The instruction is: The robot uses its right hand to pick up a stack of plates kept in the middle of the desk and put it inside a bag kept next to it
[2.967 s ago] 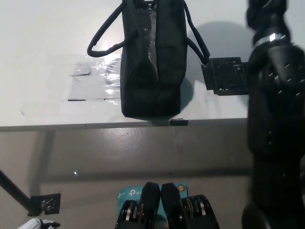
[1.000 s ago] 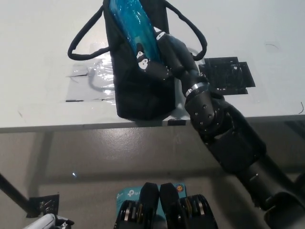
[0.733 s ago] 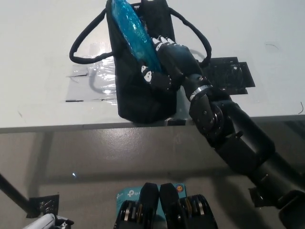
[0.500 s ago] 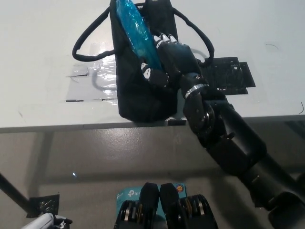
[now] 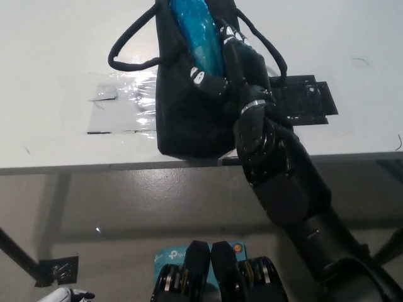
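Note:
A black bag [image 5: 189, 119] with loop handles lies on the white desk [image 5: 56, 63], its near end at the front edge. A blue wrapped stack of plates [image 5: 200, 31] stands on edge in the bag's open top. My black right hand [image 5: 230, 60] is shut on the stack, fingers curled over its near side, wrist over the bag's right wall. The lower part of the stack is hidden inside the bag. Only a sliver of my white left hand [image 5: 63, 296] shows at the bottom left corner.
A black flat patch [image 5: 308, 97] sits on the desk right of the bag. Clear tape or film [image 5: 123, 100] is stuck to the desk left of the bag. Below the desk edge is grey floor, with a teal box [image 5: 170, 257] near the bottom.
The bag and plate stack have shifted a little right. My right arm has swung in closer over the bag.

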